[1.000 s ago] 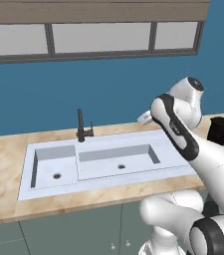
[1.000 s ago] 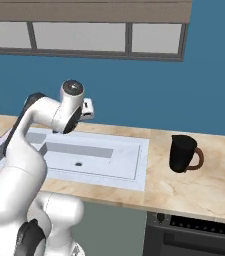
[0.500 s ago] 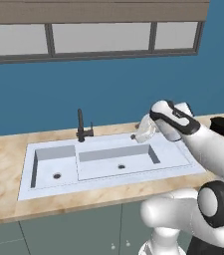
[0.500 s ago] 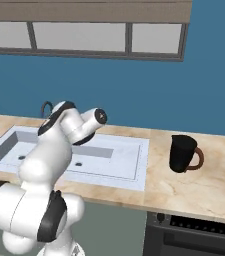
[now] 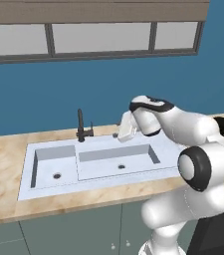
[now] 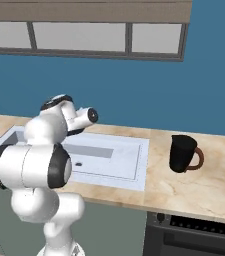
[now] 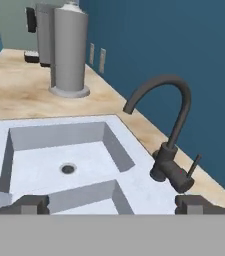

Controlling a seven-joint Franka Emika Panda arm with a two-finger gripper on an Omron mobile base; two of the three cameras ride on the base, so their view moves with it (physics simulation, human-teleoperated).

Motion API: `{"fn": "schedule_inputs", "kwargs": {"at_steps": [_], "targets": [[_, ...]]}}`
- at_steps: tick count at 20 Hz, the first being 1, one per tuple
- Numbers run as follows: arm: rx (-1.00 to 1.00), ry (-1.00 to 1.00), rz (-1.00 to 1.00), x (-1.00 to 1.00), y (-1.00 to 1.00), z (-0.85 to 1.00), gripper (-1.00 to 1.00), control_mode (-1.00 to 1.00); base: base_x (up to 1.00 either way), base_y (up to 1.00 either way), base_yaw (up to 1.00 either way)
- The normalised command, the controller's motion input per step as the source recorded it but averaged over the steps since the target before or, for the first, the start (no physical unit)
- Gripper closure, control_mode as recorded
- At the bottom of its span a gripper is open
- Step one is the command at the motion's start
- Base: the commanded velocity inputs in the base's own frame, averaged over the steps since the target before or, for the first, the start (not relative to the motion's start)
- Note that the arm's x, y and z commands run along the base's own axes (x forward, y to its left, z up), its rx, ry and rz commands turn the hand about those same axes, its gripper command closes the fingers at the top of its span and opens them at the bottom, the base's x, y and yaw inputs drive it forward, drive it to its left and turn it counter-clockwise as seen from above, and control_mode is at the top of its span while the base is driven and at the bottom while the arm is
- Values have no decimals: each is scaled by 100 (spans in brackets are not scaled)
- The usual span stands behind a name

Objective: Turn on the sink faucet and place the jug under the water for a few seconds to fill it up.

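over the sink (image 5: 44,184), near the far rim: gripper (image 7: 111,204) hanging with fingers (image 7: 31,204) spread wide, gripping nothing, facing the sink faucet (image 7: 171,135) just beside it. jug (image 6: 183,153) sitting upright on the counter (image 6: 199,187), well apart to the right, handle pointing right.
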Motion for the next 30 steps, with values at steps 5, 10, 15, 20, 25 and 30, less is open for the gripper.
{"fn": "schedule_inputs", "kwargs": {"at_steps": [5, 10, 15, 20, 25, 30], "targets": [[1, -16, 6, 54, 17, -21, -100, -100, 0, 0, 0], [2, -8, 3, 55, 15, -9, -100, -100, 0, 0, 0], [2, -2, 4, 59, 31, -20, -100, -100, 0, 0, 0], [4, 0, 5, 52, 37, -21, -100, -100, 0, 0, 0], [3, 0, 4, 55, 36, -23, -100, -100, 0, 0, 0], [3, 0, 5, 53, 7, -29, -100, -100, 0, 0, 0]]}}
